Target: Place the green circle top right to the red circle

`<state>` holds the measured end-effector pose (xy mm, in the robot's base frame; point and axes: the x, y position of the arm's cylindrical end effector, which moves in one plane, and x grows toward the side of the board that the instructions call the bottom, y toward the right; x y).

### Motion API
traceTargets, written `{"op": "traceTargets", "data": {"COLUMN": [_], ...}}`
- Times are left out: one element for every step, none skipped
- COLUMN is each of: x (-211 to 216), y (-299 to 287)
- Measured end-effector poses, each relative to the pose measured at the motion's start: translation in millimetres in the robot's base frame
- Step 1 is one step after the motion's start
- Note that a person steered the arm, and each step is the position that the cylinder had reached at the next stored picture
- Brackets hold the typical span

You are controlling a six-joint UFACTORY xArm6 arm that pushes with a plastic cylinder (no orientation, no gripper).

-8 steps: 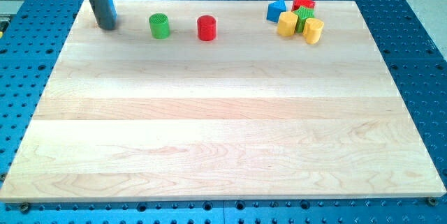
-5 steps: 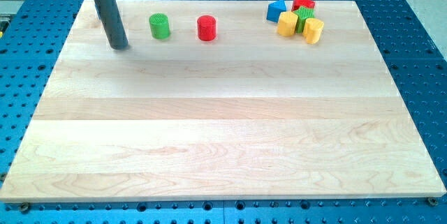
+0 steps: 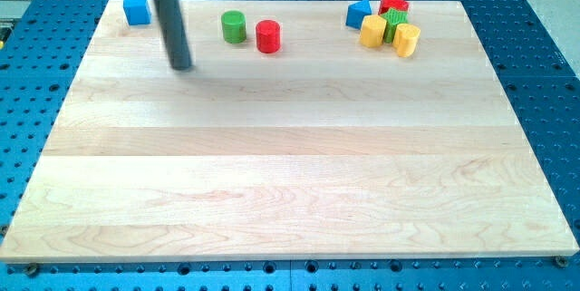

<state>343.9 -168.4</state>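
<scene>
The green circle (image 3: 234, 26) stands near the board's top edge, just left of and slightly above the red circle (image 3: 267, 35), with a small gap between them. My tip (image 3: 182, 64) rests on the board to the lower left of the green circle, apart from it. The rod rises from the tip toward the view's top.
A blue cube (image 3: 137, 8) sits at the board's top left corner. A cluster at the top right holds a blue block (image 3: 359, 13), a red block (image 3: 393, 4), a green block (image 3: 395, 23) and two yellow blocks (image 3: 372, 31) (image 3: 407, 39). The wooden board (image 3: 290, 173) lies on a blue perforated table.
My tip has moved right and toward the view's bottom, uncovering the blue cube. The green circle has shifted right and slightly up, closer to the red circle.
</scene>
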Motion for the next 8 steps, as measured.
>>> {"op": "traceTargets", "data": {"x": [-36.9, -63.6, -62.3, -80.7, -69.8, -35.5, -37.0, -70.8], "y": [41.1, 83.4, 17.8, 80.6, 118.9, 100.2, 94.0, 84.8]}}
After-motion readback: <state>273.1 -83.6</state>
